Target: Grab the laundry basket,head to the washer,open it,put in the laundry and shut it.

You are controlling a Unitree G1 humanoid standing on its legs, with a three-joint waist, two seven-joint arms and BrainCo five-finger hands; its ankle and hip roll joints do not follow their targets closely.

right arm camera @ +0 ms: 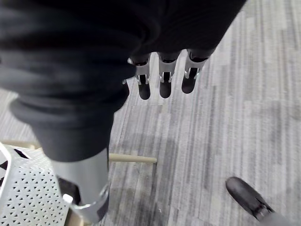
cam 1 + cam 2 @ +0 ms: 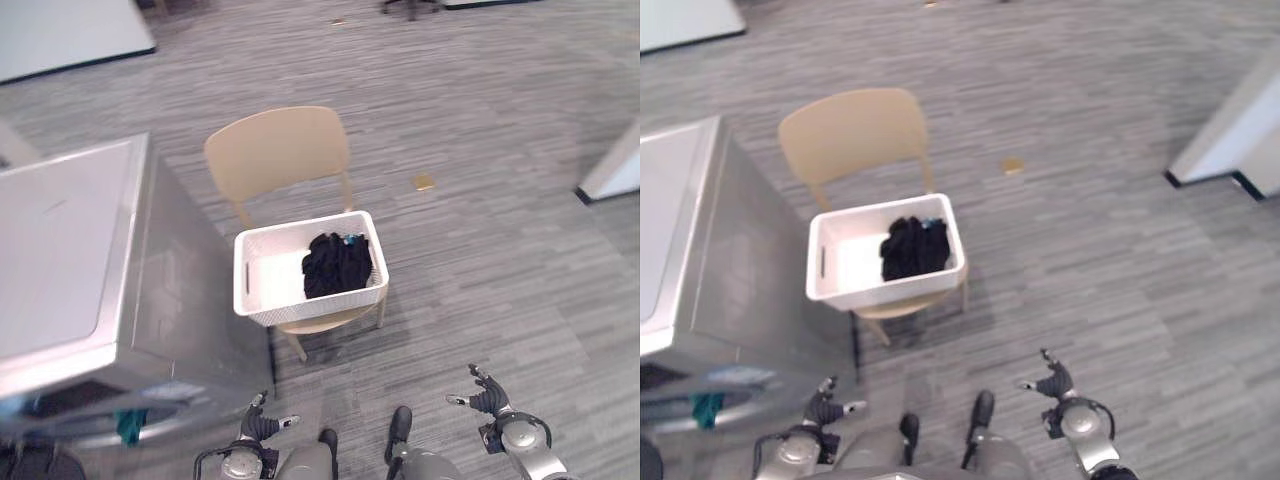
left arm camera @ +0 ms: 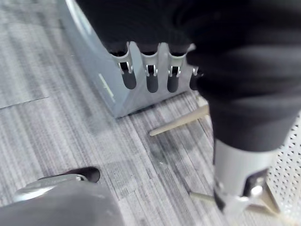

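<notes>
Washer [image 2: 90, 270]: silver-grey, just beside the chair, a teal scrap at its front opening.
Chair [image 2: 280, 150]: tan, carrying the basket on its seat.
Laundry basket [image 2: 262, 300]: white, perforated walls; holds dark laundry [image 2: 337, 264] piled in the half away from the washer.
Left hand [image 2: 258, 424]: low, near the washer's front corner, fingers relaxed, empty.
Right hand [image 2: 484, 394]: low, apart from the chair, fingers relaxed, empty.

Perforated white plastic basket [image 2: 300, 300], dark cloth [image 2: 337, 264], glossy metal washer [image 2: 170, 300].
</notes>
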